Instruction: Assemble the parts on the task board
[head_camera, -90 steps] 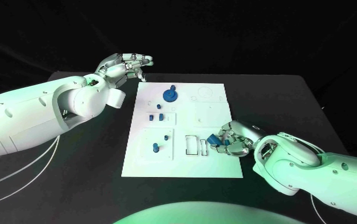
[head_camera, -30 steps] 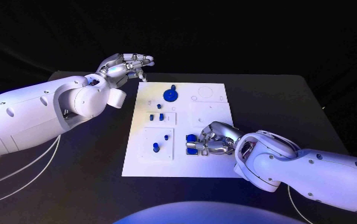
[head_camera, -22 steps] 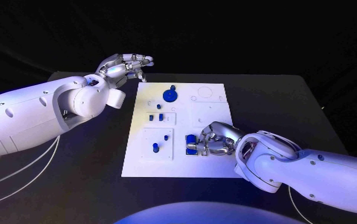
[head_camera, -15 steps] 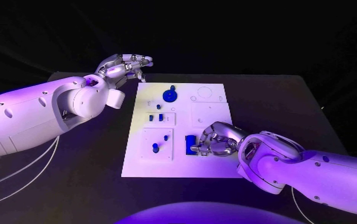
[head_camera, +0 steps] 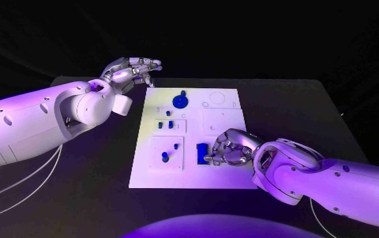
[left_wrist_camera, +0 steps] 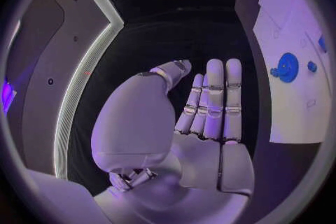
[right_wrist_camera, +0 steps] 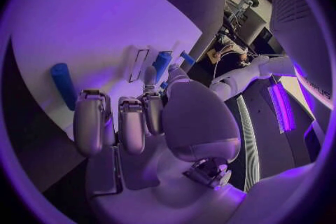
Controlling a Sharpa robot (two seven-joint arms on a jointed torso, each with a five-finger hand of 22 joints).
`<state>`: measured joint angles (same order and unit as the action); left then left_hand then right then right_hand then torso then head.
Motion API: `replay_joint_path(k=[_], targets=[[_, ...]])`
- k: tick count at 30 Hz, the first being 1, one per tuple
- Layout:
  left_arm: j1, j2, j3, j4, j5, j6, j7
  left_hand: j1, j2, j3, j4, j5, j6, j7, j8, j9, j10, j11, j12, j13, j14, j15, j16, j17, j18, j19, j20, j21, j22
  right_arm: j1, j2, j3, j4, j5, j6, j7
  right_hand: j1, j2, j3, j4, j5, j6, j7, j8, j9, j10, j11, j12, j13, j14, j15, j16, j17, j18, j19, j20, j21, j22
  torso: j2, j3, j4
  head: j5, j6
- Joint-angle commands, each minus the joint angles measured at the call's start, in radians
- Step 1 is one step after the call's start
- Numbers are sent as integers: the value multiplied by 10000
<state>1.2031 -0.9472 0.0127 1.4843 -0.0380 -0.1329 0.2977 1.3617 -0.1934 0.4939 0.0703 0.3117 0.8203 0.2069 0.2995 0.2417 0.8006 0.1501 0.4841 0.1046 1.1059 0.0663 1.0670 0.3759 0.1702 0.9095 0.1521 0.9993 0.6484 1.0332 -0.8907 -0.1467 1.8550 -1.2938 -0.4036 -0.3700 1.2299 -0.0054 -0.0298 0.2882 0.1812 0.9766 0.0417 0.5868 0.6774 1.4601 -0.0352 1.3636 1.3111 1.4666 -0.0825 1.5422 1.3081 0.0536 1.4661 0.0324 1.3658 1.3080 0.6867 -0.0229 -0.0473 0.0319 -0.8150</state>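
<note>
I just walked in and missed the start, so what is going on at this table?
A two-armed robot is assembling small blue parts on a white task board on a black table. Its right hand is over the board's near half, fingers curled at a blue part by the rectangular slots; whether it grips the part is unclear. The left hand hovers off the board's far left corner, holding nothing. A blue gear sits near the far edge.
</note>
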Motion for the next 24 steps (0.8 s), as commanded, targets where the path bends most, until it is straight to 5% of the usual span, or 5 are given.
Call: replay_joint_path(k=[1, 10, 17, 24], targets=[[3, 7, 6, 17, 57, 120, 43, -127, 6, -14, 56, -7, -68, 20, 43, -11, -68, -12, 36, 15, -41, 2, 51, -15, 143, 14, 87, -35, -10, 10, -64, 8, 22, -284, -188, -67, 58, 46, 72, 17, -49, 2, -55, -68, -16, 71, 23, -29, 860, 894, -76, 38, 1877, -138, 392, -103, -35, 2102, -2, -8, -3, -2, 18], [3, 1, 5, 5, 58, 121, 55, -115, 27, -8, 58, -1, -84, 22, 55, -13, -95, -10, 70, 17, -46, 4, 65, -20, 144, 22, 89, -47, -19, 431, -932, 39, 292, -347, -898, 48, 154, -118, 51, 6, 111, -314, 92, -329, -111, -224, 142, -538, 492, 834, 8, -63, 1607, -54, 228, -49, -510, 1981, -24, -20, -27, -116, 41], [3, -4, 3, 12, 58, 141, 68, -119, 33, -9, 64, -1, -86, 22, 59, -13, -98, -10, 80, 19, -47, 5, 68, -21, 144, 24, 90, -50, -22, 625, -1652, 35, 348, -640, -649, -94, 299, -408, -95, 23, 76, -932, 451, -890, -310, -1099, 458, -1896, -505, 705, 275, -293, 1080, 110, -131, 170, -1505, 1733, -25, -9, -31, -274, 92], [-4, -7, 1, 22, 58, 179, 84, -123, 31, -12, 66, -2, -87, 22, 61, -13, -98, -10, 84, 19, -47, 5, 70, -21, 144, 24, 91, -51, -23, 457, -2057, 13, 394, -1384, -171, -357, 636, -420, -45, -13, 243, -899, 483, -1000, -349, -1171, 494, -1986, -596, 697, 320, -327, 1043, 116, -131, 246, -1516, 1735, -40, 5, -61, -407, 95]])
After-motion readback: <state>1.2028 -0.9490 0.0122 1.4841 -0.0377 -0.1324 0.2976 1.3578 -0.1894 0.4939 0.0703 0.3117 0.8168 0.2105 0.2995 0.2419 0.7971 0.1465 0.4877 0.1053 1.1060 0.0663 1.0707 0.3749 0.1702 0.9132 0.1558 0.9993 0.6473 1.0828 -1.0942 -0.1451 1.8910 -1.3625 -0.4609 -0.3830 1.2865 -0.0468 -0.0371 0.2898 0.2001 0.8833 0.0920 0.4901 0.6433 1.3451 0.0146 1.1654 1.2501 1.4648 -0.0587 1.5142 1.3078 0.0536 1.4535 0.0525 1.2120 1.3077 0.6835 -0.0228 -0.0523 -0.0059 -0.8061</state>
